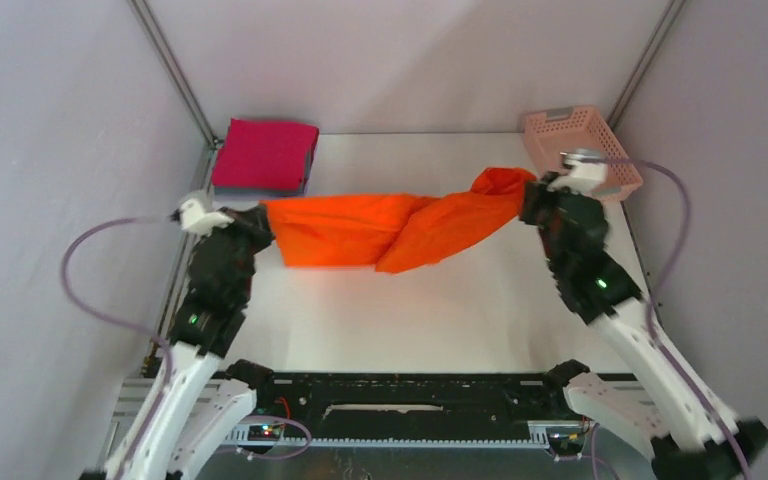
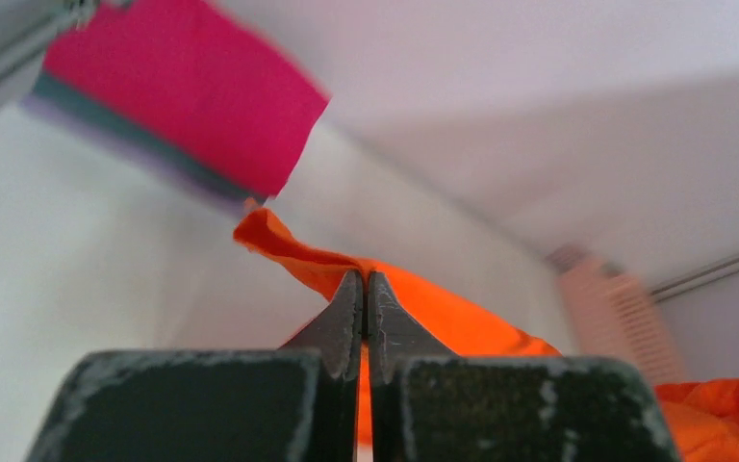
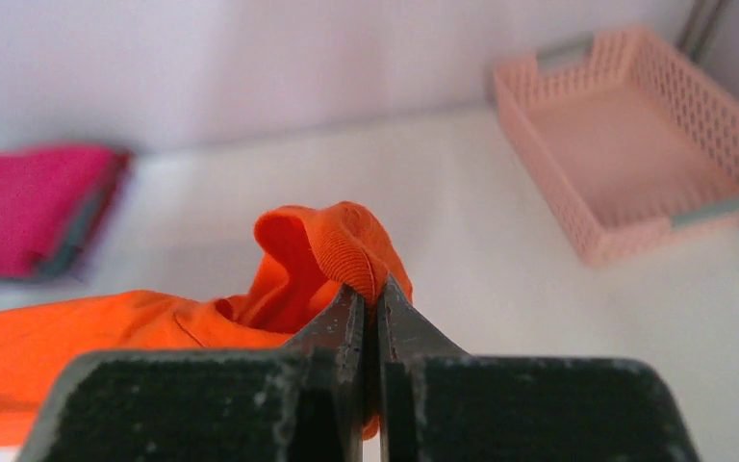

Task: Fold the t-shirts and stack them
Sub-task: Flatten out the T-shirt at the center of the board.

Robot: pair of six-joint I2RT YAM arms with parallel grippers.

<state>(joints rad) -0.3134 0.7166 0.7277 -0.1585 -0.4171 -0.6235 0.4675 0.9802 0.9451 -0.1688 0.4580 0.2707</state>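
Observation:
The orange t-shirt (image 1: 390, 228) hangs twisted and stretched between my two grippers above the white table. My left gripper (image 1: 260, 222) is shut on its left end; in the left wrist view (image 2: 366, 289) the cloth (image 2: 443, 308) runs between the closed jaws. My right gripper (image 1: 532, 198) is shut on its right end; in the right wrist view (image 3: 369, 294) the jaws pinch a ribbed edge of the shirt (image 3: 318, 250). A folded magenta-pink shirt (image 1: 265, 153) lies on a folded grey one (image 1: 308, 170) at the back left; both also show in the left wrist view (image 2: 173, 87).
A pale pink lattice basket (image 1: 565, 135) stands at the back right corner, just behind my right gripper; in the right wrist view its inside (image 3: 625, 135) holds nothing. Enclosure walls and metal frame posts (image 1: 175, 70) bound the table.

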